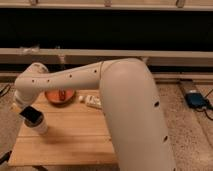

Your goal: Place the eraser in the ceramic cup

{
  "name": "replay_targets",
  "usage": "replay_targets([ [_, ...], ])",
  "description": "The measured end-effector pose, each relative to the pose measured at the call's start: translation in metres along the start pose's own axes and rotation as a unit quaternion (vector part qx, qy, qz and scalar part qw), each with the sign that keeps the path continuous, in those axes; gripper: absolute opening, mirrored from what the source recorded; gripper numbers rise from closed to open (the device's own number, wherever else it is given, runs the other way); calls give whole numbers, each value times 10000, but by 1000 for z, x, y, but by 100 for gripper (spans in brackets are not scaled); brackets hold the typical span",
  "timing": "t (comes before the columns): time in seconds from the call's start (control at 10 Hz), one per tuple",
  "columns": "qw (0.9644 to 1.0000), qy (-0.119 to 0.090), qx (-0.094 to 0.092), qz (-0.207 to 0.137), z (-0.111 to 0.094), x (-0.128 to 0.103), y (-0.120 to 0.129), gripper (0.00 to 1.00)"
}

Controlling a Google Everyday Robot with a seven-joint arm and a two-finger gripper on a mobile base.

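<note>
My fingers (25,107) hung just above the ceramic cup (39,126) at the counter's (75,140) left side; I cannot tell their state. The eraser (32,115) sat tilted at the cup's rim, long axis slanting down-right. No writing was legible.

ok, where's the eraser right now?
In the camera view, the eraser sits tilted at the rim of the ceramic cup, at the wooden table's left side, just below the pincer.
</note>
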Motion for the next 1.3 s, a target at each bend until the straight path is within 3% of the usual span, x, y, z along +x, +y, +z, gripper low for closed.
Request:
replay_targets([
  [0.7,9998,-84,-137,115,-4,1,-6,80],
  [1.3,9989,-64,120,450,-22,20,-55,80],
])
